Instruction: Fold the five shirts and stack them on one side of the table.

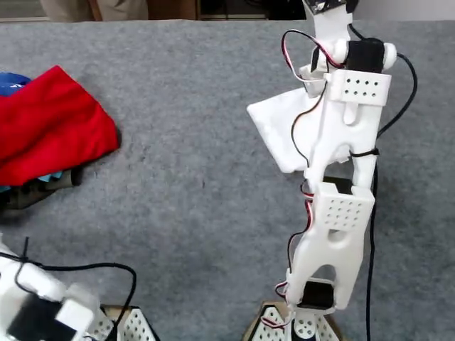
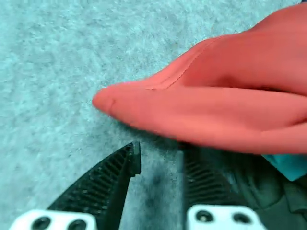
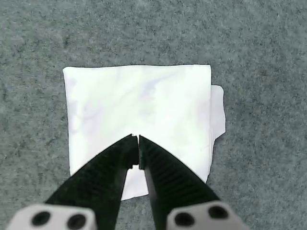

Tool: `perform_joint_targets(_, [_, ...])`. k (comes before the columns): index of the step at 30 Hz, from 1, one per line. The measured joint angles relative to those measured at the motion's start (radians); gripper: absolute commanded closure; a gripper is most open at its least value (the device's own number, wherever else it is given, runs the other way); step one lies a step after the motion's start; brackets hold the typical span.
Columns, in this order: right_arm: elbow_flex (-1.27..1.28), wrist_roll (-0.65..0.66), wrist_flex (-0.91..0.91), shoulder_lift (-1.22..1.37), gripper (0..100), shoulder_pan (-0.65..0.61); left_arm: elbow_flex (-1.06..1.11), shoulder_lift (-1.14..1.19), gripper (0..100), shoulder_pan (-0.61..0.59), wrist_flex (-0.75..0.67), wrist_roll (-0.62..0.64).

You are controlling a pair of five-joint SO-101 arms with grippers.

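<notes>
Hanging over the white shirt (image 3: 144,96), the right end effector (image 3: 138,139) is closed.

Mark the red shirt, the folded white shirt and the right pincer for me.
red shirt (image 1: 53,124), high view, middle of its upper face.
white shirt (image 3: 139,98), right wrist view, centre of the folded panel.
right pincer (image 3: 138,140), right wrist view, where its fingertips meet.

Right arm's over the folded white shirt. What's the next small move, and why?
Probably open the right gripper and lower it onto the edge of the white shirt to pinch it: the jaws are shut over it, and it lies folded, apart from the red shirt topping the pile across the table.
</notes>
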Motion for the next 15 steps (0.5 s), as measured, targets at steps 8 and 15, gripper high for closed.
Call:
perform_joint_targets(8, [0.000,0.000,0.000,0.000,98.5,0.002,-0.043,-0.023,98,-0.040,-0.003,0.000])
perform_joint_targets(15, [0.000,0.000,0.000,0.000,98.5,0.000,-0.044,-0.292,84,-0.123,0.140,0.000])
